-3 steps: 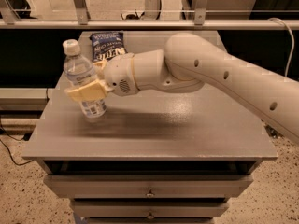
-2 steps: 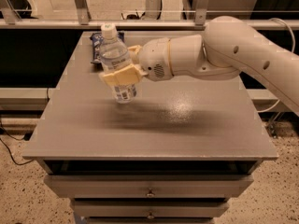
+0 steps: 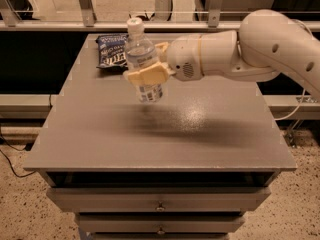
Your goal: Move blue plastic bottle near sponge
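We can't read any text w/ certainty. The dark blue snack bag (image 3: 111, 51) at the back-left of the table (image 3: 200, 139) carries big white lettering, possibly a brand name, but the letters don't resolve. The blue plastic bottle (image 3: 141, 51), clamped in the gripper (image 3: 150, 70) above the table, has a printed label w/ small marks, illegible to us.

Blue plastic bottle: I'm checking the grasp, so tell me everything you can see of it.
The clear, bluish plastic bottle has a white screw cap and a printed label low down. It stands upright, apparently lifted just off the grey table, in front of a dark blue snack bag. The tan-fingered gripper is shut around its middle; nothing else touches it.
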Controlling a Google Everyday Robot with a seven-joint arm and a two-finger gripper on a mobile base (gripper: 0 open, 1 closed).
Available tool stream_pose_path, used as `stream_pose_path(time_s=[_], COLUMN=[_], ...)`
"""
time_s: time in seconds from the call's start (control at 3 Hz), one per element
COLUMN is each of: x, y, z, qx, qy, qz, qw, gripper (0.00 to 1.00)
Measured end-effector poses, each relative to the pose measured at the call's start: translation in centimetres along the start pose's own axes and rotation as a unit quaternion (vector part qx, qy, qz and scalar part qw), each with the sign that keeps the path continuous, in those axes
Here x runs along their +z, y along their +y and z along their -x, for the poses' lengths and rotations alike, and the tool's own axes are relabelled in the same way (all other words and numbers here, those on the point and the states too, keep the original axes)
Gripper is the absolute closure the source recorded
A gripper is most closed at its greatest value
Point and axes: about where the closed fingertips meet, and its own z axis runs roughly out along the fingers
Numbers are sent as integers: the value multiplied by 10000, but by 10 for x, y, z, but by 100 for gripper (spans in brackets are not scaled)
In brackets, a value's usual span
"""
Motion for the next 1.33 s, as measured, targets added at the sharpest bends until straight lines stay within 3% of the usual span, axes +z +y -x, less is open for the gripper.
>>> stream_pose_path(time_s=[0.67,1.0,1.33], x=[-128,-171,-193], y=[-72,-111,-148], z=[-9,-21,-40], qx=[-149,-257,-352], qy=[39,-251,-481], qz=[-940,-1323,-1529], qw=[9954,9906,9864], gripper=[100,100,100])
